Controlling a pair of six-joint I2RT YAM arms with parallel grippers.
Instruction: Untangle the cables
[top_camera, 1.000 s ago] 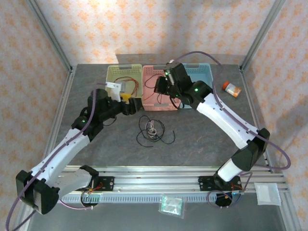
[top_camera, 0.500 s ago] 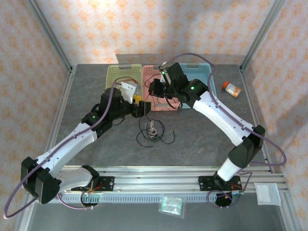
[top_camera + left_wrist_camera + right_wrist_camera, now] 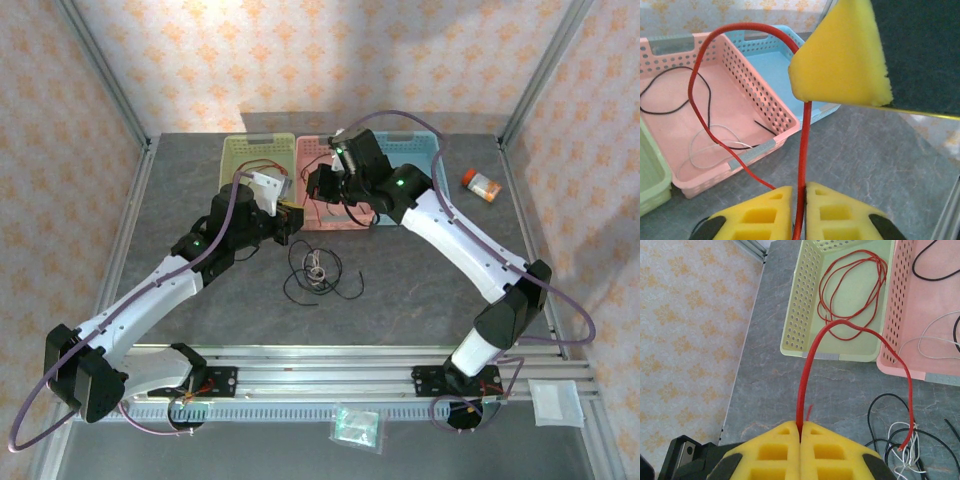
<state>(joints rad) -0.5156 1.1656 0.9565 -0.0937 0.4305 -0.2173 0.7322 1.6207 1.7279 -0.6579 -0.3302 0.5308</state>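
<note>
Pads of left gripper (image 3: 799, 194) and right gripper (image 3: 800, 432) each clamp red cable (image 3: 804, 150); whether one strand, unclear.

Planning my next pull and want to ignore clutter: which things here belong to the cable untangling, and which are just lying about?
Job: red cable pinched in left gripper and right gripper; cable tangle; green basket, pink basket, blue basket.
Lying about: orange bottle; clear plastic bag; white packet.
</note>
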